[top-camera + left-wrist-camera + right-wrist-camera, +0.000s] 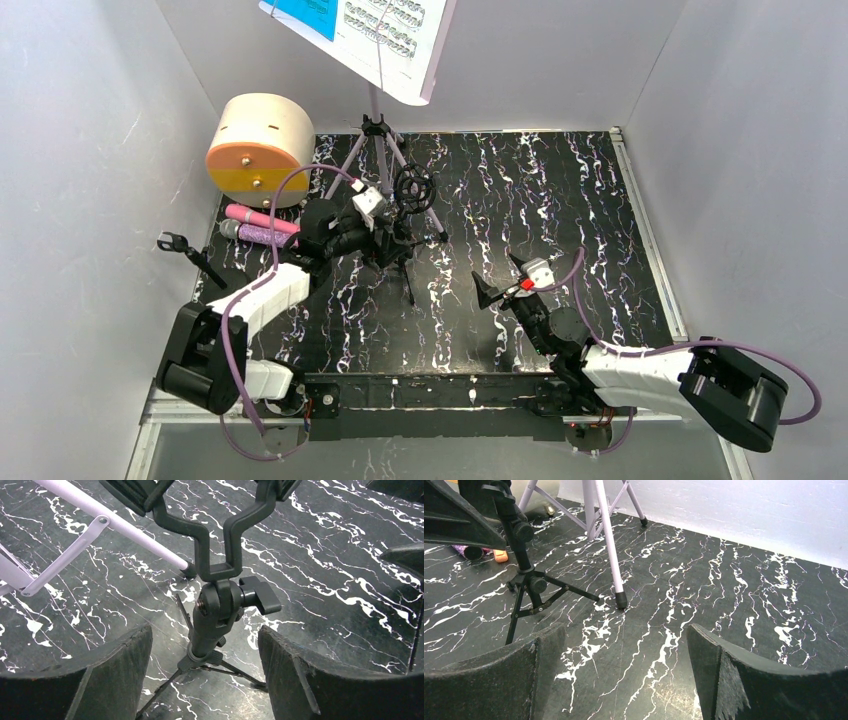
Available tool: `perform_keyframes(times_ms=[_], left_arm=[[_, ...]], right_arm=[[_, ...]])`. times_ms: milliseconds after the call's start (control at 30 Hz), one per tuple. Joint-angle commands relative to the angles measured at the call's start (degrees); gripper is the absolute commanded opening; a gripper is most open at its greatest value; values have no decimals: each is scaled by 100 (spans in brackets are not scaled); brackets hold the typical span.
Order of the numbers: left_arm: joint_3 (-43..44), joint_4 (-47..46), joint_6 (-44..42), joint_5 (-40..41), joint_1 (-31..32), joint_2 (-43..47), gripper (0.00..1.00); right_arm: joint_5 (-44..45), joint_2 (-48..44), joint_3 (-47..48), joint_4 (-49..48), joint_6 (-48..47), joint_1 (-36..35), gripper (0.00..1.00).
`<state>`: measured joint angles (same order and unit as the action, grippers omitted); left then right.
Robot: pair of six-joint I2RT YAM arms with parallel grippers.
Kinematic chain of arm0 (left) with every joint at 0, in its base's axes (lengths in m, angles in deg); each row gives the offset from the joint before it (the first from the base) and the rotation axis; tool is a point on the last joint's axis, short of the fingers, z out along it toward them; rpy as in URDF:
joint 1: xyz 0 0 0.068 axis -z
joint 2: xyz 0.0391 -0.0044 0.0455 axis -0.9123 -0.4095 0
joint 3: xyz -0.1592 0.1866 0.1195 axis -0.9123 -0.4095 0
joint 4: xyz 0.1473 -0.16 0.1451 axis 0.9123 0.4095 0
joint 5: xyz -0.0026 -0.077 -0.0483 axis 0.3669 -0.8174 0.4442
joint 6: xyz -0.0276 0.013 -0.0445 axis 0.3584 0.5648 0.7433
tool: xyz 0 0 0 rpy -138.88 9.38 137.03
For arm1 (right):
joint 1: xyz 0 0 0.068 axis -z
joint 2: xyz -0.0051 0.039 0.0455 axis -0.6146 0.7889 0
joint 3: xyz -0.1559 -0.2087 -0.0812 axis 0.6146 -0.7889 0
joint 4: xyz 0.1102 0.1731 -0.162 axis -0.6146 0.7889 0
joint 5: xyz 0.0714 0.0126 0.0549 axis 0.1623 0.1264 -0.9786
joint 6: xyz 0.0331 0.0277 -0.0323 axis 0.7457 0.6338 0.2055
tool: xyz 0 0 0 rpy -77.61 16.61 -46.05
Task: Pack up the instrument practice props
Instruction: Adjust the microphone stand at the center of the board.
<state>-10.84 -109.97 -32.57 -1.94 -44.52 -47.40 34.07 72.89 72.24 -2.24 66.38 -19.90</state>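
Nearest, at right: right gripper [625, 630], fingers spread wide, holding nothing, low over the black marbled table [560, 200]. At left, slightly further: left gripper [205, 635], fingers spread, one on each side of the stem of the black tripod [215, 610], not touching it. On top of that stem, black ring mount [413, 188]. Just behind, lilac stand [377, 110] upright on three legs, carrying blue and white sheet music [385, 25]. Far left, lying side by side on the table: purple mic [258, 236], then pink mic [255, 217], close to a round cream-and-orange box [262, 148].
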Motion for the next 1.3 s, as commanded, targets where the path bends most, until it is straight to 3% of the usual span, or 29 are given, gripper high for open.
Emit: perform_keyframes(times_ms=[0, 267, 433, 633, 900, 1267], left_arm=[[218, -526, -152, -287, 50, -209, 71], [205, -526, -229, -667, 58, -293, 58], [173, -526, -235, -716, 59, -274, 30], [60, -491, -189, -497, 59, -29, 16], [-252, 433, -326, 1088, 74, 1094, 1], [-1042, 1432, 304, 4623, 79, 2532, 0]], right_arm=[[-14, 35, -16, -381, -85, 23, 99], [-48, 32, -8, -356, -99, 17, 99], [-8, 19, -7, -345, -124, 17, 99], [9, -29, -16, -336, -134, 17, 99], [20, -154, -18, -292, -135, 17, 99], [93, -306, -241, -318, -138, 17, 98]])
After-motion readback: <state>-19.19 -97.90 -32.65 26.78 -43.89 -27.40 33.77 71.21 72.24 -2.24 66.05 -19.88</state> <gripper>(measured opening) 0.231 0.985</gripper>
